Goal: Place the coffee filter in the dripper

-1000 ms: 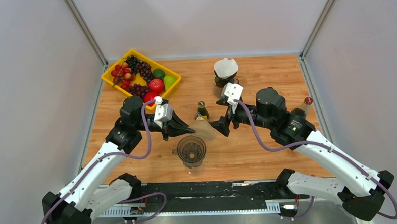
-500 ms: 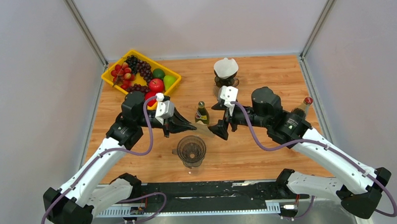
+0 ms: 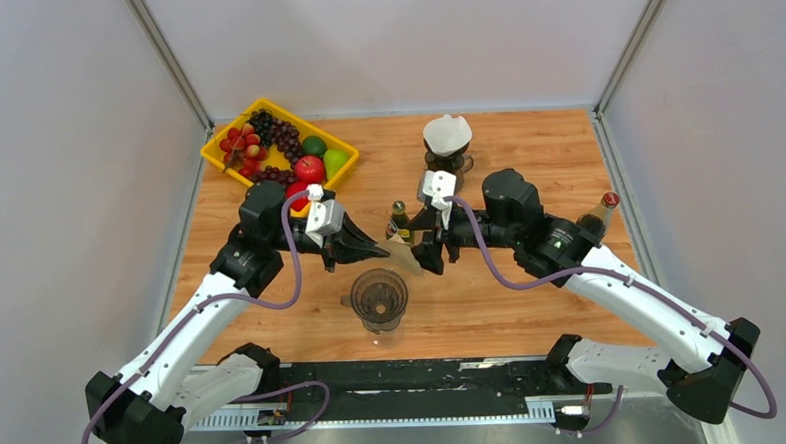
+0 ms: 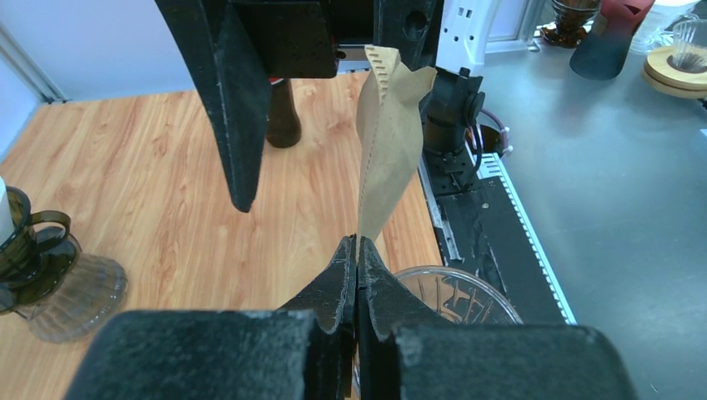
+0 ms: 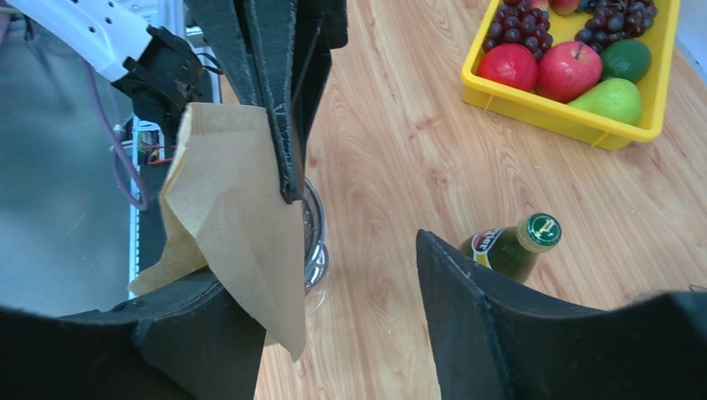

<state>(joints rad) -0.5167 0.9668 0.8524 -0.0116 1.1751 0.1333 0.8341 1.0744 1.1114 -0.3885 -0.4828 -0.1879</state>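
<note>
We see the left gripper shut tight on the lower tip of the brown coffee filter, pads pressed together w/ only paper between them. The filter hangs in the air off the desk, approx at 1 o'clock of the glass dripper and above its rim, so it's not yet in it. The right gripper faces the left one from 3 o'clock, jaws spread wide. The filter's free upper part sits between its fingers. In the right wrist view the paper lies against one finger, while the other is well apart from it, so this gripper has hold of nothing. The filter is creased and partly folded, its crimped seam edge showing in the left wrist view.

The dripper stands upright on the desk, near the 6 o'clock edge, approx centre. A green bottle stands at 12 o'clock of it, just behind the two grippers. Farther toward 12 we see a second dripper w/ a white filter in it. A yellow tray of fruit sits at 10 o'clock, and a brown bottle w/ red cap is over at 3 o'clock, beside the right arm
</note>
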